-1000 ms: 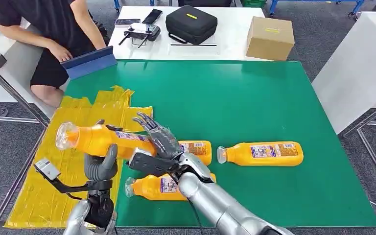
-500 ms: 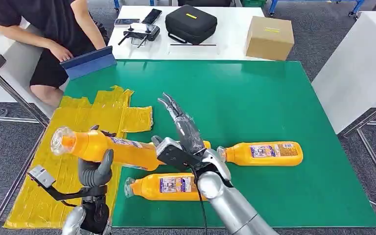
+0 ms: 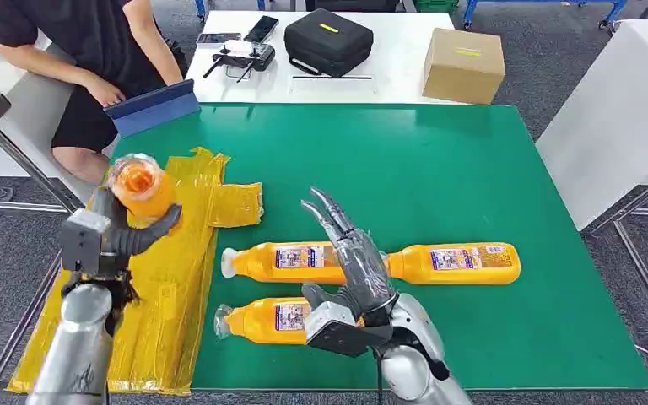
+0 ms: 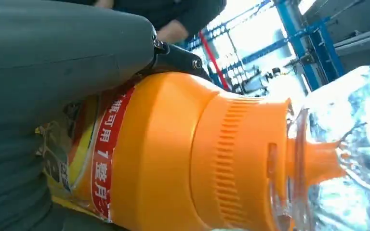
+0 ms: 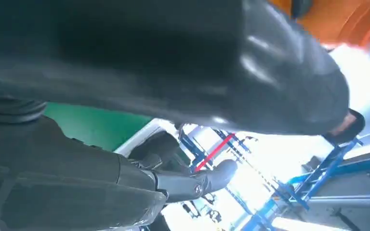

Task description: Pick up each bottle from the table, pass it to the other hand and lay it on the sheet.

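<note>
While the left robot hand grips an orange bottle above the yellow sheet, cap end facing the camera, we note three more bottles lying on the green counter: a near-left bottle, a middle bottle and a right bottle. The right robot hand holds nothing, fingers extended over the middle bottle.
</note>
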